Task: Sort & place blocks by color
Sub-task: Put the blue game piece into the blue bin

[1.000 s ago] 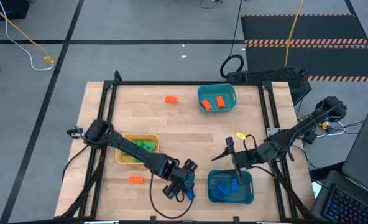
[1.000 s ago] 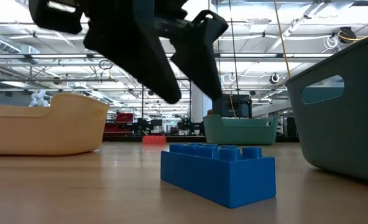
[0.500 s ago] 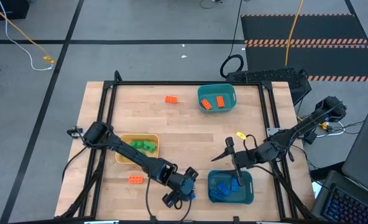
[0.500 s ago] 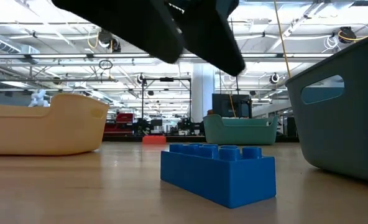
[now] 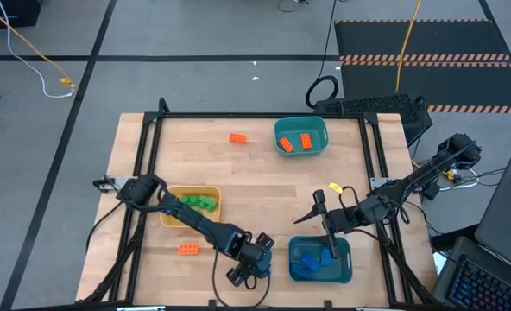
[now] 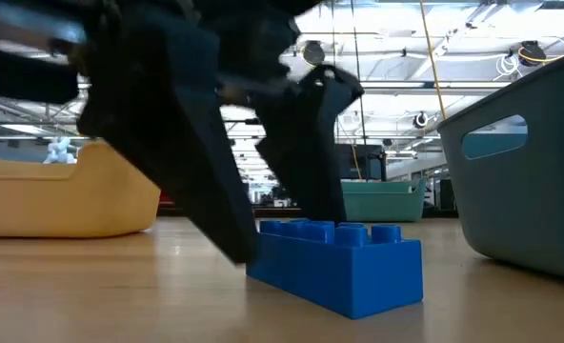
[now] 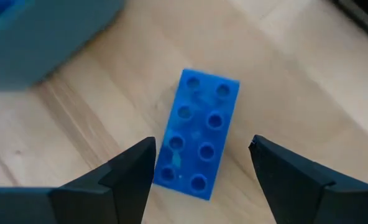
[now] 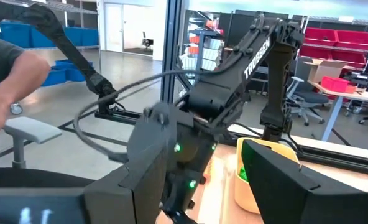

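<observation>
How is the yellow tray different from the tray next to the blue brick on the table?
The yellow tray holds green bricks; the dark teal tray holds blue bricks. The yellow tray sits beside the left arm, the dark teal tray under the right gripper. The left gripper, open, straddles the loose blue brick. Both trays are open-topped and stand on the wooden table.

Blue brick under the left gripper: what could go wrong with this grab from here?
The blue brick lies skewed between the open fingers of the left gripper, so closing may twist or push it instead of clamping it. It sits close beside the teal tray, so a shove could drive it against the wall. The right gripper hangs over that tray; dropping the brick there risks crowding the arms.
</observation>
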Motion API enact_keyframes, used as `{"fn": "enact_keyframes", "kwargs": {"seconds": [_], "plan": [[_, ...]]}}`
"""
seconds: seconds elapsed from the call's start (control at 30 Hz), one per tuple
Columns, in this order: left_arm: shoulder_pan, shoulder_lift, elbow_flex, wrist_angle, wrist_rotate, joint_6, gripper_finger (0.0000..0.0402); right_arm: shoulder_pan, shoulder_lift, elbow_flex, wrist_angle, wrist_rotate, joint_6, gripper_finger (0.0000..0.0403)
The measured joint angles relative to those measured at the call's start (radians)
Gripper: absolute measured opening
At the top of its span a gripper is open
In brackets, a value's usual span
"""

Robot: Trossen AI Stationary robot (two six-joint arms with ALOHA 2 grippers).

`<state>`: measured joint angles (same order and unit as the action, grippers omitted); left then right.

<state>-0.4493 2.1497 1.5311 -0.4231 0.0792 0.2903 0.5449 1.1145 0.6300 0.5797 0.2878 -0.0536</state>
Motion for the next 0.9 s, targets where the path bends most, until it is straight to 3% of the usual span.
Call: {"fn": "enact_keyframes", "kwargs": {"seconds": [0.3,0.53,0.73,0.9], "plan": [[0.018,0.032,0.000,0.023,-0.024,0.003,0.0240,0.000,0.000,0.000,0.000,0.000,0.010,0.0206],[0.030,0.029,0.000,0.014,-0.038,0.023,0.0139,0.000,0.000,0.000,-0.027,0.001,0.031,0.0206],[0.052,-0.010,0.000,-0.080,-0.083,-0.005,0.0138,0.000,0.000,0.000,-0.077,0.002,0.090,0.0206],[0.083,-0.164,-0.001,-0.163,-0.137,-0.057,0.0138,0.000,0.000,0.000,-0.084,0.061,0.085,0.0206]]}}
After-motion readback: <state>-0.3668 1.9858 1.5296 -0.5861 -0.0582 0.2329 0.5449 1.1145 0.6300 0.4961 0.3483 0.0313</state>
